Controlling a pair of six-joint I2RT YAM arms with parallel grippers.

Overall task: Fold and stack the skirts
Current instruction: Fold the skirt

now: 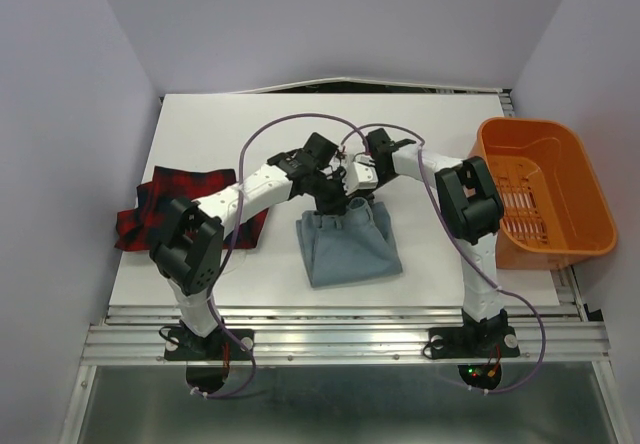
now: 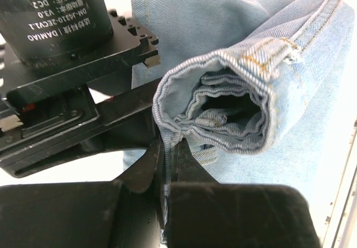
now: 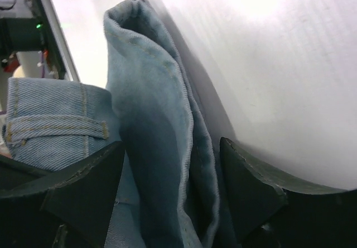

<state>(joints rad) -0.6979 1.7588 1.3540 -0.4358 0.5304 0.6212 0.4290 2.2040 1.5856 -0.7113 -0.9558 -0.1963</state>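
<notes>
The denim skirt (image 1: 350, 249) lies in the middle of the counter (image 1: 200, 124), its long axis running up the frame. Its upper edge is bunched where both arms meet. The left gripper (image 2: 167, 147) is clamped on that rolled edge. The right gripper (image 3: 172, 147) stands wide, straddling a fold without pinching it. The plaid skirt (image 1: 175, 204) lies at left, under the left arm, and the orange tub (image 1: 590, 219) sits well apart at right.

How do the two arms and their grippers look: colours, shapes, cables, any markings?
Both the left arm and the right arm have white tube links between bulky black joint housings. A thin purple cable loops along each. The left gripper and right gripper have black wedge-shaped fingers. One black motor housing carries white printed lettering and a green light.
</notes>
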